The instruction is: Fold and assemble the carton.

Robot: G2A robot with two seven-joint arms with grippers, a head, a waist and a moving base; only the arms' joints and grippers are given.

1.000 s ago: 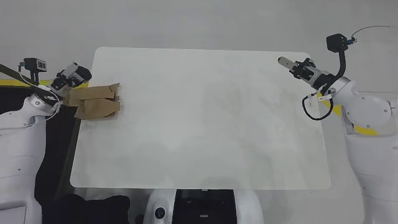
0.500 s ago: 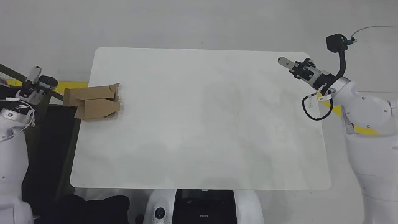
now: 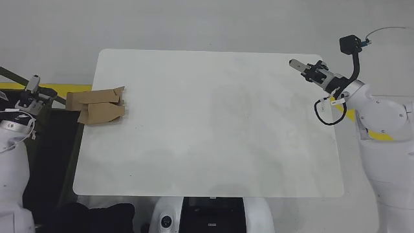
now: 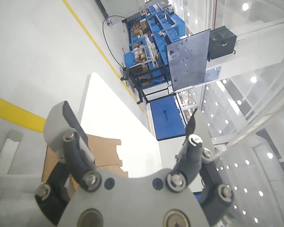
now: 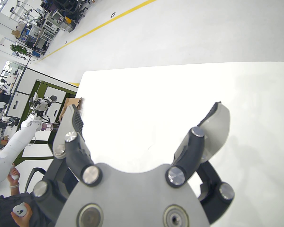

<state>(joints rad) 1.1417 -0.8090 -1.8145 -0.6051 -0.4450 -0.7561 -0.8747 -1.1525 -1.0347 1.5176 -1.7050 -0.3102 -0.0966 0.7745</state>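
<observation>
A brown cardboard carton (image 3: 98, 106) lies flattened at the left edge of the white table (image 3: 213, 136), one corner hanging over the side. My left gripper (image 4: 130, 119) is open and empty, off the table to the left of the carton (image 4: 104, 148), and its arm (image 3: 27, 103) stands beside the table. Above the table's far right corner, my right gripper (image 3: 295, 63) hangs open with nothing in it (image 5: 145, 114). In the right wrist view the carton (image 5: 71, 102) shows small at the table's opposite end.
A green-framed cabinet (image 5: 41, 88) stands beside the table's left side. Yellow lines (image 4: 16, 116) mark the floor around the table. The table's broad middle (image 3: 213, 136) is bare white surface.
My left gripper has drawn back leftward from the carton and off the table. The carton stayed where it was. The right arm has not moved.
</observation>
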